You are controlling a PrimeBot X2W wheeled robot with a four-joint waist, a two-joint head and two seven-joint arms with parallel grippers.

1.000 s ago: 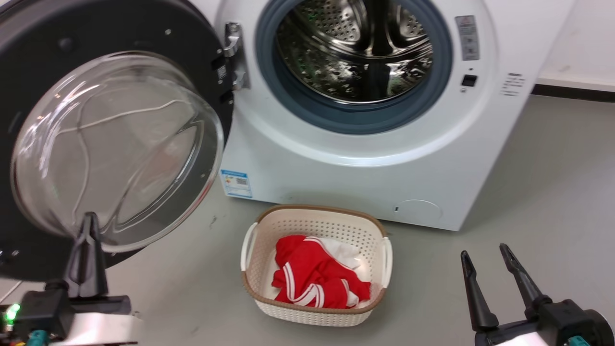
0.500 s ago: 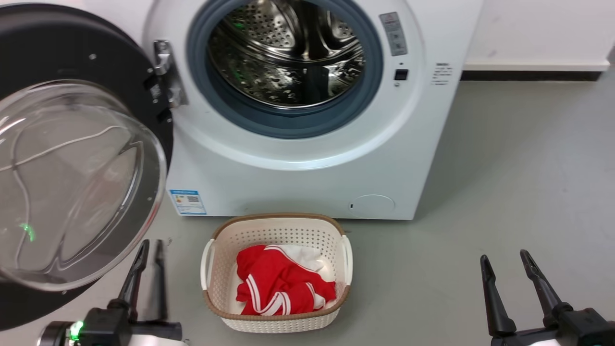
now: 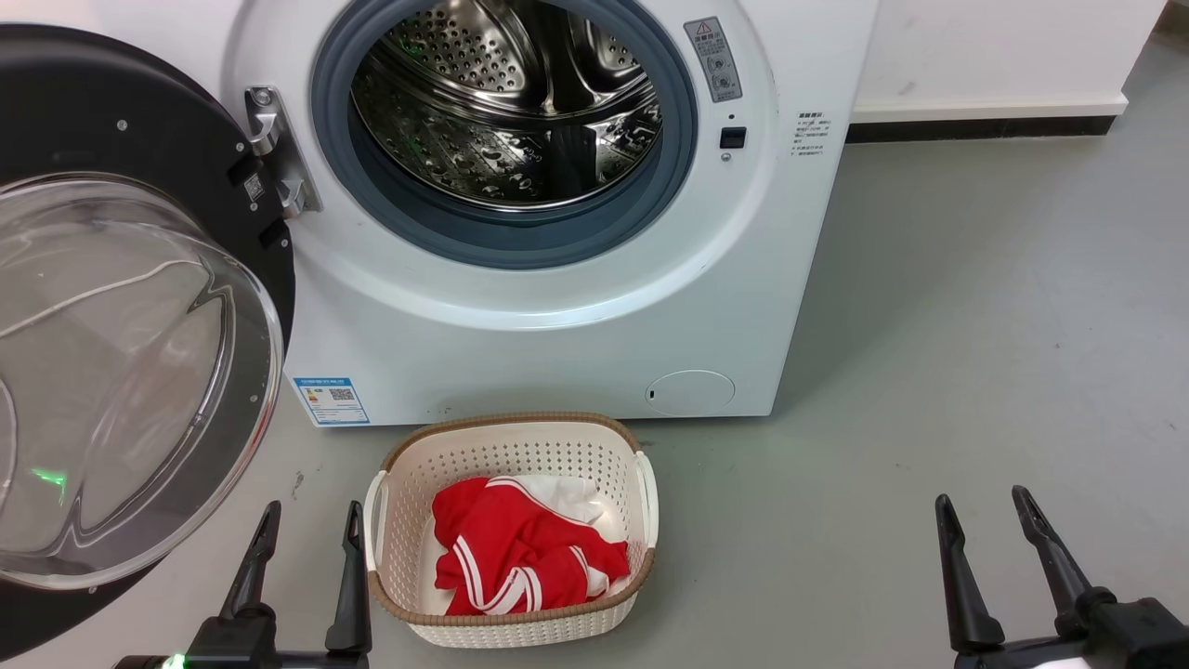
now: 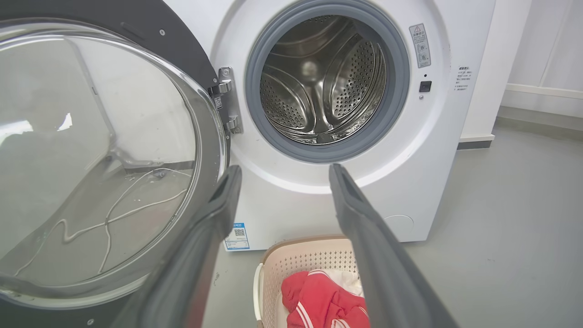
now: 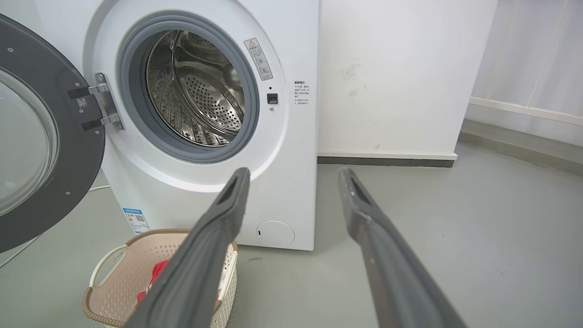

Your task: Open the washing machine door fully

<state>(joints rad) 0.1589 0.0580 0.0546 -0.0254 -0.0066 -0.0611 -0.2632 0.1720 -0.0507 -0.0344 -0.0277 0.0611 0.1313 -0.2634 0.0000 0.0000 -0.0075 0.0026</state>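
Observation:
The washing machine door [image 3: 139,121], black with a bulging glass bowl [image 3: 111,372], stands swung out to the left on its hinge [image 3: 274,153], inner side facing me. The steel drum [image 3: 511,102] lies exposed. My left gripper [image 3: 313,509] is open and holds nothing, low beside the bowl's lower right edge and apart from it. My right gripper [image 3: 982,497] hangs open over the floor at the lower right. In the left wrist view the left gripper [image 4: 285,168] points at the machine's front, the door [image 4: 150,27] to its left. In the right wrist view the right gripper [image 5: 295,172] is open, the door [image 5: 77,150] far left.
A cream basket [image 3: 506,420] with red and white clothes [image 3: 520,557] sits on the grey floor just in front of the machine, between my grippers. A white wall with a dark skirting [image 3: 975,130] runs to the right of the machine.
The camera has turned, shifting the machine leftward in the picture. My left gripper has come away from the front of the glass bowl, dropped lower, and its fingers have spread apart.

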